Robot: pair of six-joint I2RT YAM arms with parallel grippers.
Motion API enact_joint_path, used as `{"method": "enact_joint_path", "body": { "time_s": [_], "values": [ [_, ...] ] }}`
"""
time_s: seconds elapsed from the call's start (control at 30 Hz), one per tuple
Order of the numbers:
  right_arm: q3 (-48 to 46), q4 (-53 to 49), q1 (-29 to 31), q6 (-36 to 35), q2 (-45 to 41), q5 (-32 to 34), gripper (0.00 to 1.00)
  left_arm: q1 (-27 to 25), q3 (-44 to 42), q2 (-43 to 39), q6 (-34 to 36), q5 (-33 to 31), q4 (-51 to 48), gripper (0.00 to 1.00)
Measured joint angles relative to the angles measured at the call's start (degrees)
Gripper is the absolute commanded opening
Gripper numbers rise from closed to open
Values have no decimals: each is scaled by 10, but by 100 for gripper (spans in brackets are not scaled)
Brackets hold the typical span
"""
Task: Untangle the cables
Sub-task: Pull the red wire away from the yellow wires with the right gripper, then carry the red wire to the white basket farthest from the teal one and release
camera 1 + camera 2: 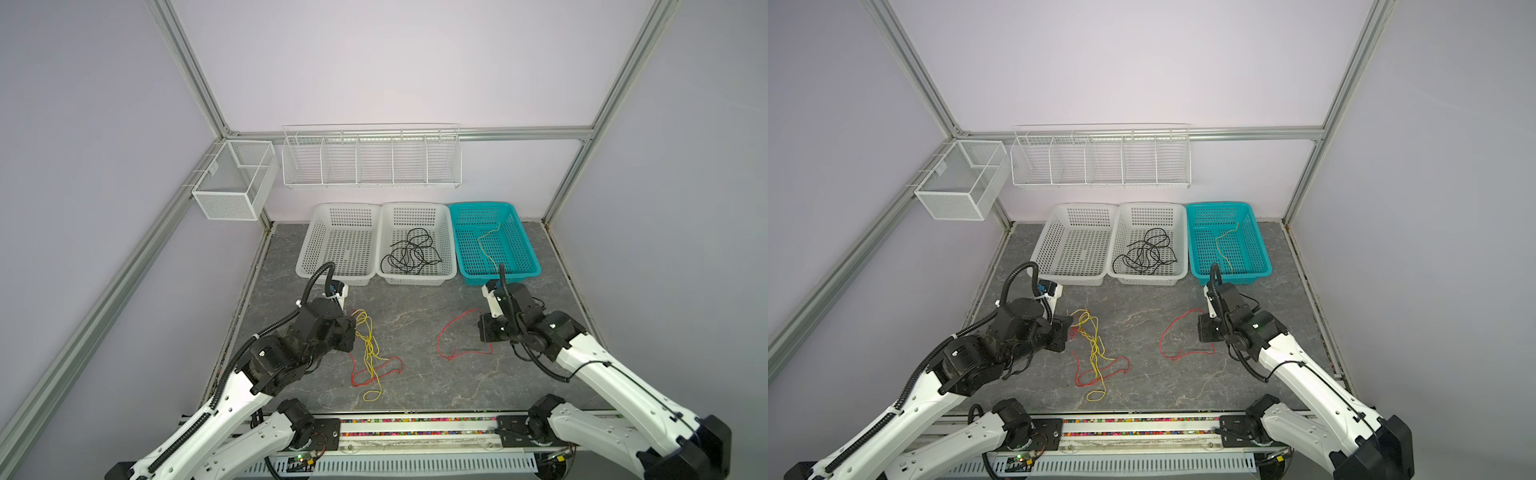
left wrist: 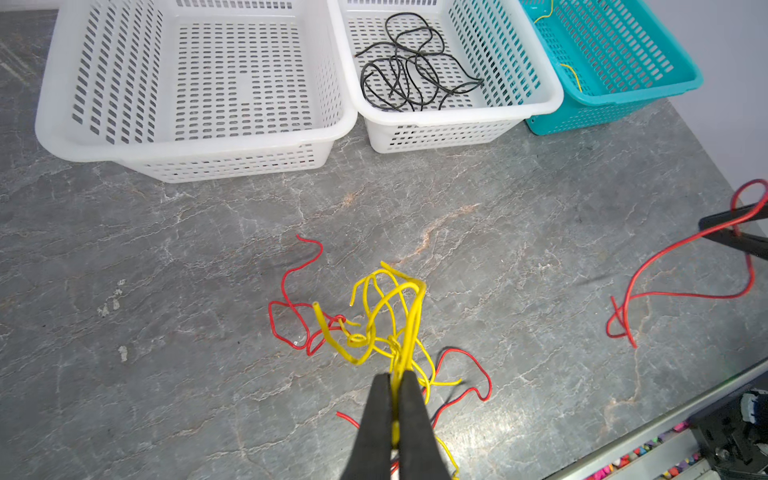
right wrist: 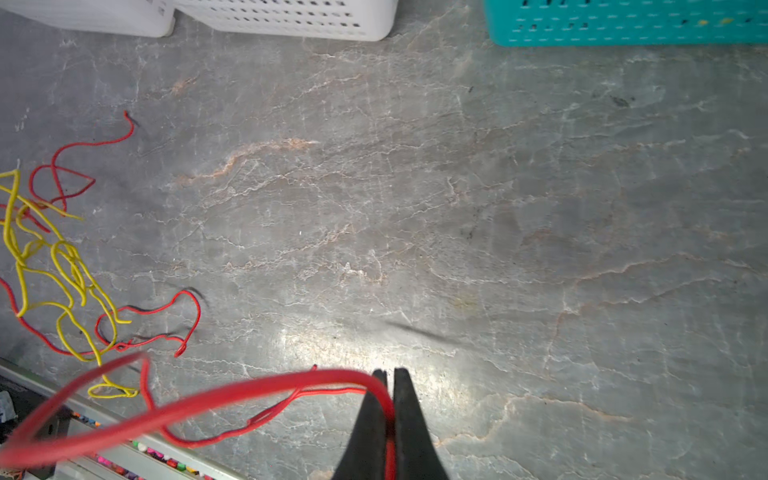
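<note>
The left tool (image 2: 395,376) is pinching the kinked yellow cable (image 2: 415,316), which is lying snarled with a tangled red cable (image 2: 283,286) on the surface (image 2: 498,249), while the right tool (image 3: 388,372) is clamping a loose red cable (image 3: 270,384) looping well apart.

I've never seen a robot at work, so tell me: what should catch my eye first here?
The left gripper is shut on a yellow cable bundle tangled with a red strand at the front left of the table, while the right gripper pinches a separate red cable on the right. Behind them, black cables lie coiled in the middle white basket.
</note>
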Motion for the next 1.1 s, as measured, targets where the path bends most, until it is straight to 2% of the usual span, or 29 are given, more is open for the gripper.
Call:
{"method": "enact_joint_path", "body": {
  "time_s": [0.17,0.37,1.0,1.1],
  "values": [
    [103,5,28,-5,72,20,7,0,-5,-1,0,12,6,0],
    [275,12,46,-15,197,48,7,1,-14,-29,5,31,12,0],
    [935,-52,82,-34,704,105,7,1,-19,-77,11,68,23,0],
    [1001,-46,92,-41,761,111,7,1,-19,-82,11,73,24,0]
  ]
}}
